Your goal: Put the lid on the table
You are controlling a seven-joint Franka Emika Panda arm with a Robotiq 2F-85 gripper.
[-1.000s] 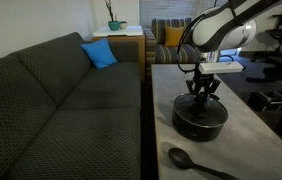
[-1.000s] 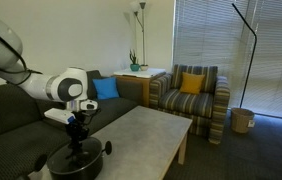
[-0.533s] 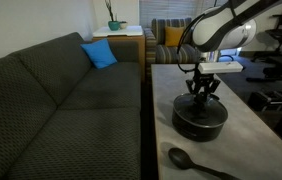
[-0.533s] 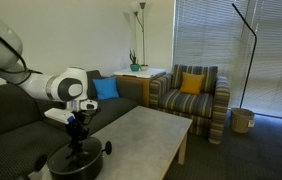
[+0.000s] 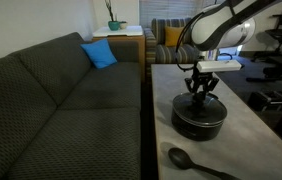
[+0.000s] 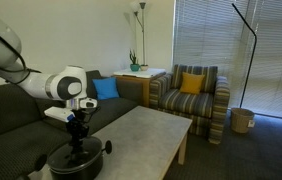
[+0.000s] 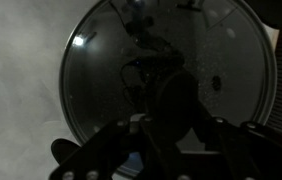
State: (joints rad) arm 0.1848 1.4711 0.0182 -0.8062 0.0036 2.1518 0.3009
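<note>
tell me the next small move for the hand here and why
Probably a short, straight lift. The hand is closed on the centre knob of the lid, and the lid sits on the black pot. Raising it clear of the pot's rim first should let the lid then go sideways to a bare part of the table without dragging the pot.
</note>
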